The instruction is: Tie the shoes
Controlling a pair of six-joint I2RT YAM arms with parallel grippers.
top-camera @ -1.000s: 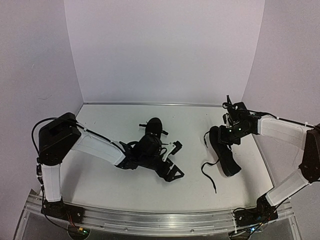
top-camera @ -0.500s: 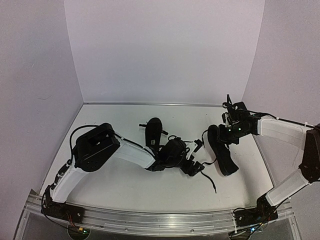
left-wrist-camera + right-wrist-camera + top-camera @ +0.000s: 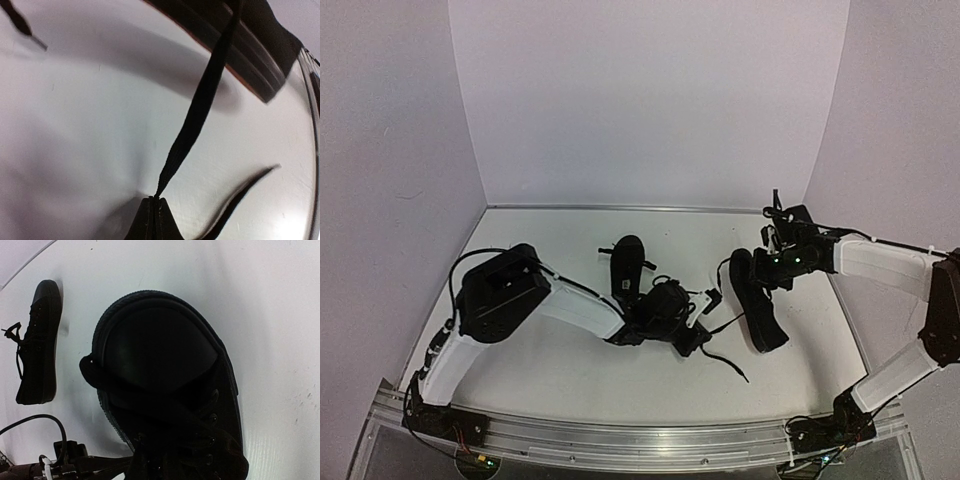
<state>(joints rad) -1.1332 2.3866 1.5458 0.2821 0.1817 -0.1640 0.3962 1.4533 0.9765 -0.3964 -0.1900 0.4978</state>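
One black shoe (image 3: 756, 303) lies right of centre; its toe cap fills the right wrist view (image 3: 156, 345). The other black shoe (image 3: 626, 264) lies behind centre, also seen at the left of the right wrist view (image 3: 39, 342). My left gripper (image 3: 155, 198) is shut on a flat black lace (image 3: 200, 107) that runs taut up to the near shoe's sole (image 3: 250, 60); it sits just left of that shoe (image 3: 704, 335). My right gripper (image 3: 760, 266) hovers low over the near shoe's laced front. Its fingers blend into the black shoe, so I cannot tell how the jaws stand.
A loose lace end (image 3: 730, 365) trails on the white table (image 3: 570, 370) in front of the left gripper, also seen in the left wrist view (image 3: 240, 197). White walls close the back and both sides. The left arm's cables (image 3: 55, 460) show low in the right wrist view.
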